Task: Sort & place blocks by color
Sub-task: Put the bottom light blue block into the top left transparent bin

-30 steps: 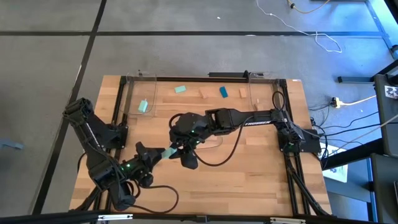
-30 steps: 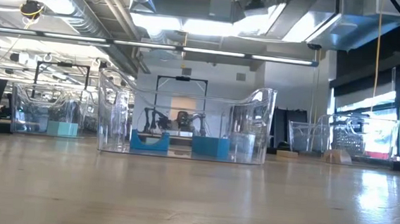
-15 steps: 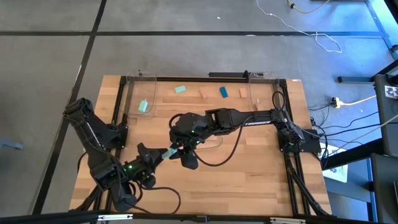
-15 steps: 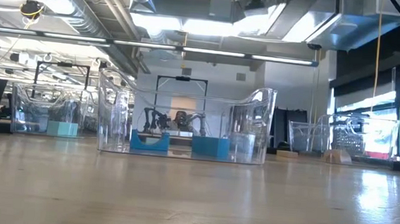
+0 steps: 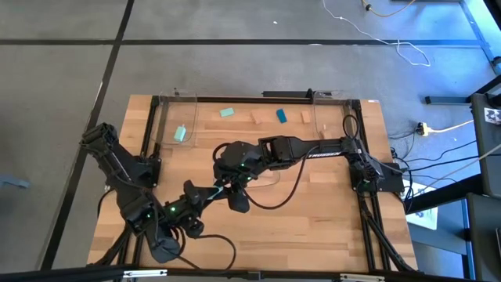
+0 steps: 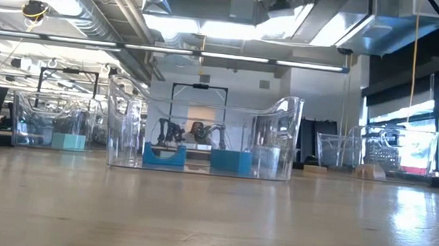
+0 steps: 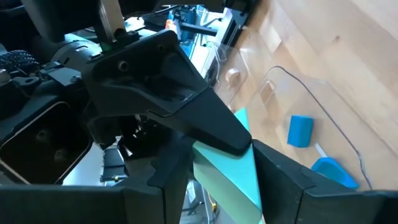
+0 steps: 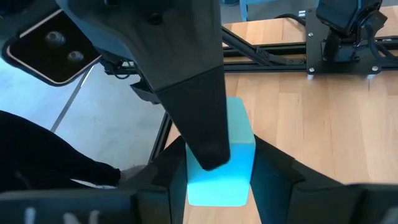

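A pale mint-teal block (image 5: 218,188) hangs in the air over the table's middle, between both grippers. My left gripper (image 5: 213,191) reaches it from the near left and my right gripper (image 5: 228,186) from the right, and only the right is shut on it. It lies between my left fingers and fills the gap between my right fingers (image 8: 224,168). Two blue blocks (image 7: 300,130) lie in a clear tray (image 6: 203,137) below. Along the far edge lie more mint (image 5: 227,112), tan (image 5: 255,120) and blue (image 5: 280,116) blocks. My left gripper, still part open, has the mint-teal block between its two fingers, at two opposite side faces (image 7: 245,186). The block is lifted clear of the table. My right gripper pinches the same block on its other pair of side faces (image 8: 239,180). One left finger (image 8: 199,93) lies across the face turned to the right wrist camera, so the two grippers cross.
A clear tray wall (image 5: 258,100) runs along the table's far edge, and another mint block (image 5: 180,133) lies near its left end. Black frame rails (image 5: 149,133) border the table left and right. Cables trail off the right side (image 5: 438,157).
My left arm has swung toward the table's right, carrying its gripper a short way closer to my right gripper, which has kept still.
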Controlling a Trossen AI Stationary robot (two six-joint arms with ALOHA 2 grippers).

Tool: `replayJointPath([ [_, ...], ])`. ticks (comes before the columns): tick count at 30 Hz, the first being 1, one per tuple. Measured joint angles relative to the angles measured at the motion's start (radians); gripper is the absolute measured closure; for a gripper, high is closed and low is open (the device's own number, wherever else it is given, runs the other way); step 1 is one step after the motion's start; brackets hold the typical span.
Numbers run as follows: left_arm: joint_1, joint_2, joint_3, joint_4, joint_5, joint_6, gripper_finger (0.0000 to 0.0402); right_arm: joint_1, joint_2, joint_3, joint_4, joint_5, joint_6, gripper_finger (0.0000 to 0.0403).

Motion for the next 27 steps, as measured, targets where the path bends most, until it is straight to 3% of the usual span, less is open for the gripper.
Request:
replayJointPath([
  [15, 0.034, 0.0, 0.0, -0.002, 0.044, -0.005, 0.0246, 0.002, 0.0, 0.0, -0.002, 0.0, -0.003, 0.0272],
  [21, 0.054, 0.0, 0.0, -0.004, 0.074, -0.004, 0.0287, 0.002, 0.0, 0.0, -0.005, -0.002, 0.002, 0.0272],
  [27, 0.062, 0.0, 0.0, -0.003, 0.116, -0.019, 0.0288, 0.002, 0.0, 0.0, -0.014, 0.0, 0.032, 0.0271],
])
